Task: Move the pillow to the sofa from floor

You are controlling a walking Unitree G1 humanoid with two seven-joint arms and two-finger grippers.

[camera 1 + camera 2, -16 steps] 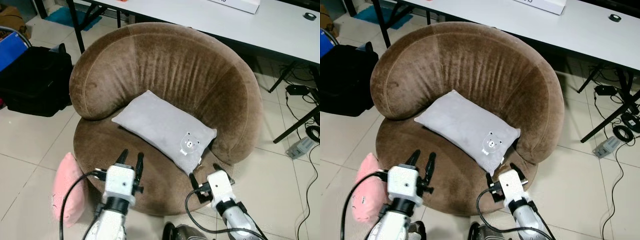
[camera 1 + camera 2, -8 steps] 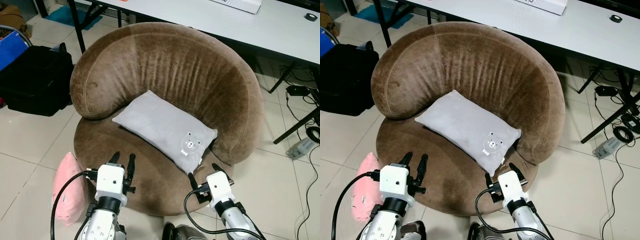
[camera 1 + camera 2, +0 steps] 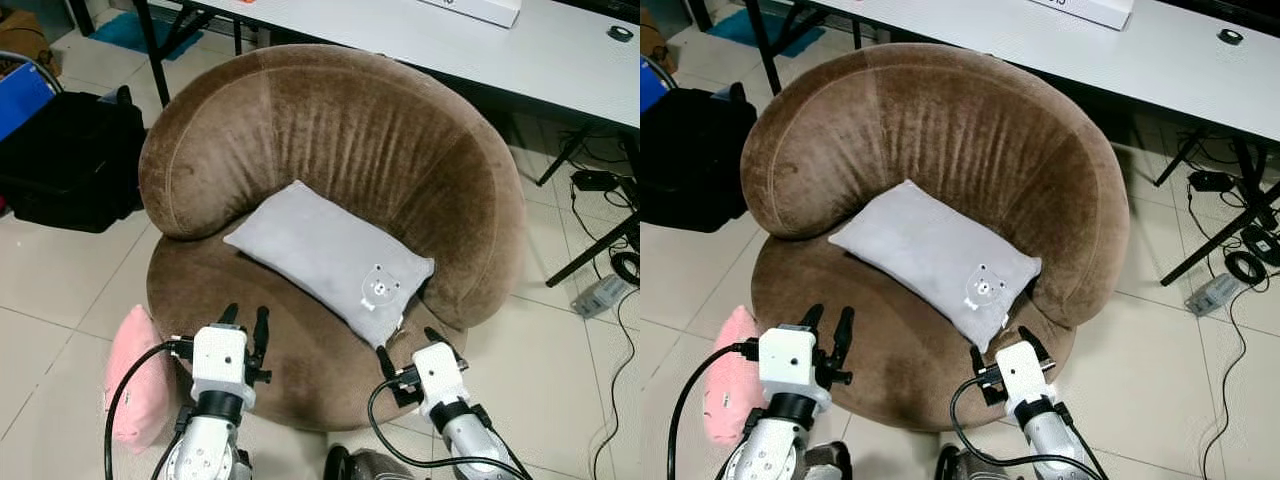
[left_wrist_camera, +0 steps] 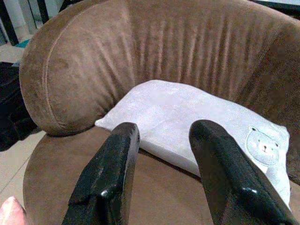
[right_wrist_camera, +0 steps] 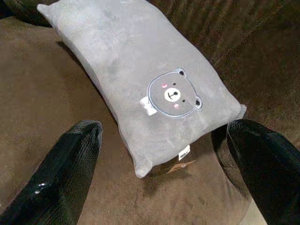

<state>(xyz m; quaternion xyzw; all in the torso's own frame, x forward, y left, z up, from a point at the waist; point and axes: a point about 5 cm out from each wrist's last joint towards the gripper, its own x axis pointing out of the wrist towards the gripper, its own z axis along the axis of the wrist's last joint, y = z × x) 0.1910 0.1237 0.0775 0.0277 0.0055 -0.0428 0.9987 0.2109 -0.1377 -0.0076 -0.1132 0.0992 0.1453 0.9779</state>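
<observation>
A grey pillow [image 3: 325, 255] with a small bear print lies on the seat of the round brown sofa [image 3: 330, 130], leaning against its backrest. A pink pillow [image 3: 135, 380] stands on the floor against the sofa's front left side. My left gripper [image 3: 246, 320] hovers over the seat's front left edge, open and empty. Over the seat's front right edge my right gripper [image 3: 408, 346] is open wide, just in front of the grey pillow's near corner. In the right wrist view the grey pillow [image 5: 140, 84] lies beyond the two spread fingers [image 5: 61, 173].
A black bag [image 3: 65, 160] sits on the tiled floor to the left. A white table [image 3: 440, 40] runs behind the sofa, with cables and a power strip [image 3: 598, 295] on the floor at the right. A dark object [image 3: 365, 465] lies at the sofa's foot.
My left gripper has stayed nearly in place over the sofa's front left edge. The right gripper has barely moved. Both pillows stay put.
</observation>
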